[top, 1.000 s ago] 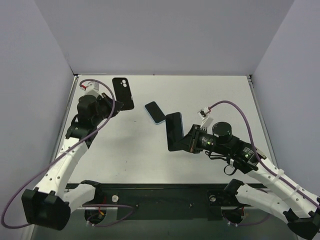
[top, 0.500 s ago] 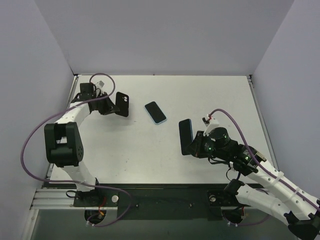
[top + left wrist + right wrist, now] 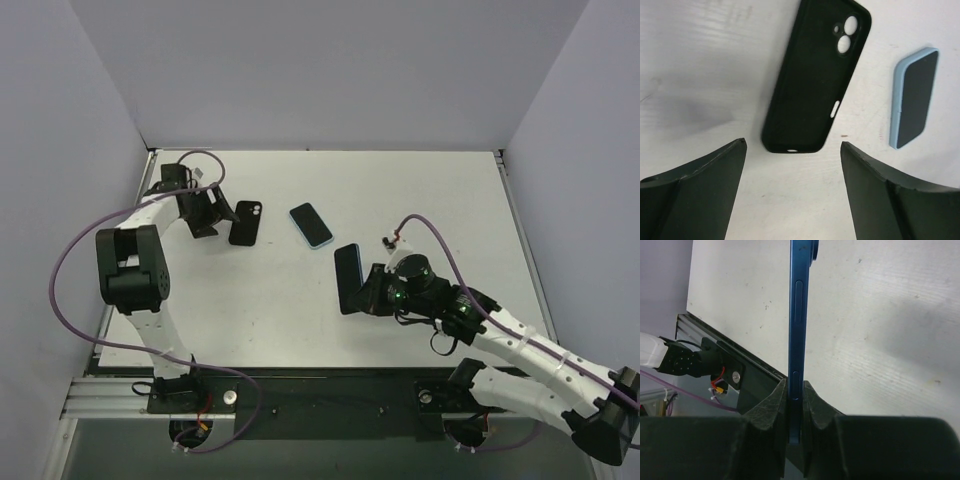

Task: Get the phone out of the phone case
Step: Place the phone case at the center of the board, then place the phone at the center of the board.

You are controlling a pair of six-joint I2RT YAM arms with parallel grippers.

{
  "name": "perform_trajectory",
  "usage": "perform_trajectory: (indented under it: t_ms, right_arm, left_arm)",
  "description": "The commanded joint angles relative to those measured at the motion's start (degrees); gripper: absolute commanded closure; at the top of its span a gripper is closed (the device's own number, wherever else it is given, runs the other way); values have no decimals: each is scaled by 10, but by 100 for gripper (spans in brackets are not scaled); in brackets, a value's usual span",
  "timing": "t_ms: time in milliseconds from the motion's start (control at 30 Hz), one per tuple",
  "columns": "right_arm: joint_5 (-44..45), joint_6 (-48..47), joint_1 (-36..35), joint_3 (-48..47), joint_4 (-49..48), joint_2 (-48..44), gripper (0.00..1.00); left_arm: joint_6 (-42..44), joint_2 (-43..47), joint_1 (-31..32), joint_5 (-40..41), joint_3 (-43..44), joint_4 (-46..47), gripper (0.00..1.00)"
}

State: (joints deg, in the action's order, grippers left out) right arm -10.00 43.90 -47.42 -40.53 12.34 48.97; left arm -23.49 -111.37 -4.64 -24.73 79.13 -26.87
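Black floppy rubber phone case (image 3: 815, 75) sits loose under the wide-open left gripper (image 3: 792, 144). The right gripper (image 3: 795, 385) is clamped on the slim blue phone (image 3: 796, 315), which is probably slick and stiff, so pinch the flat faces.

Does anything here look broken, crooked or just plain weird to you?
Nothing looks broken or spilled. The one oddity: the right gripper holds the dark blue phone raised on edge, while the empty black case and a light-blue phone lie flat on the table near the open left gripper.
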Motion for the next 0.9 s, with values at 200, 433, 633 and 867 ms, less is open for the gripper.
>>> perform_trajectory:
  t_ms: [200,433,633,867]
  right_arm:
    - [-4,132,-111,2,-303,199,100]
    - [-6,200,-188,-94,-469,459,100]
    - [-7,204,-210,-172,-468,569,84]
    - [13,176,-226,-175,-379,582,38]
  left_arm:
    - [13,187,-5,202,-42,-13,12]
    - [2,244,-6,180,-64,16,12]
    - [-9,256,-5,144,-69,27,12]
    - [-16,274,-8,119,-73,38,12]
